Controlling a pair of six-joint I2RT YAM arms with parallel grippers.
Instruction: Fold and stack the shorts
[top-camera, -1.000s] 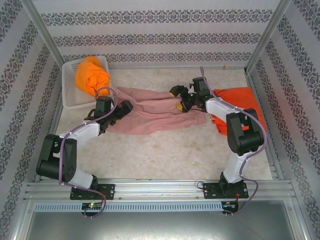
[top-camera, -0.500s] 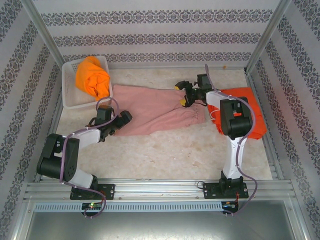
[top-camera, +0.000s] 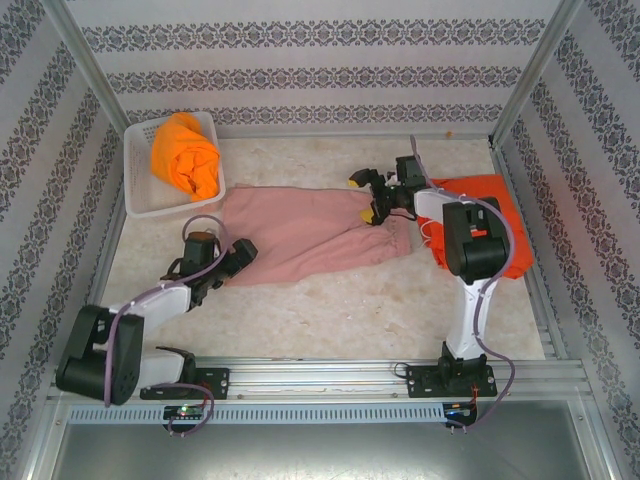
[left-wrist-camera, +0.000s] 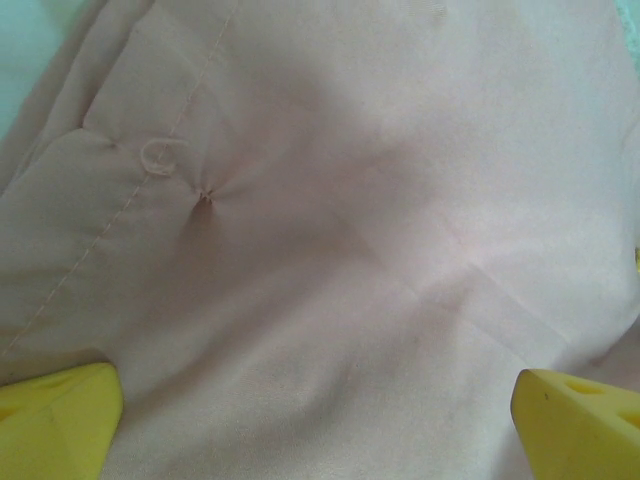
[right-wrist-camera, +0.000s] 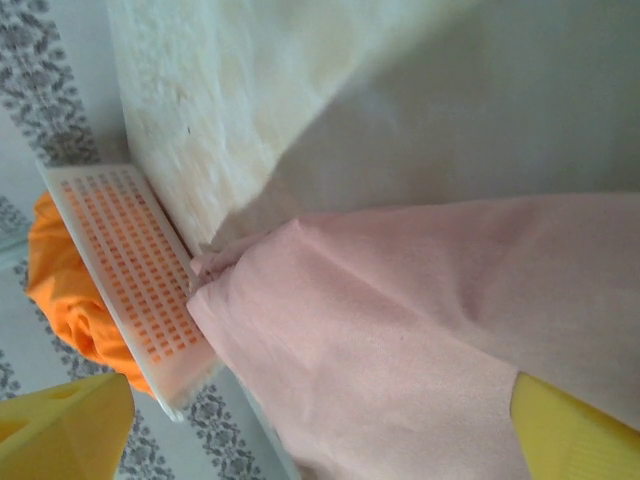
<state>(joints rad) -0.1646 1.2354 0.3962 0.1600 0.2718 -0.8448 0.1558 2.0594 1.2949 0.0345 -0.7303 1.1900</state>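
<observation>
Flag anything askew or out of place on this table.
The orange shorts sit crumpled in the basket, draped over its rim, unfolded. The pink shorts lie flat but slanted across the table, one corner by the basket.

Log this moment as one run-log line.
pink shorts: laid out mid-table | left gripper: open over left end | right gripper: open at right end | red-orange shorts: right side | yellow-orange shorts: in basket

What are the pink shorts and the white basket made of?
The pink shorts look like thin, soft woven cloth with a matte finish: they wrinkle and show a stitched seam. The white basket is probably stiff plastic: its wall is a neat grid of little holes.
</observation>
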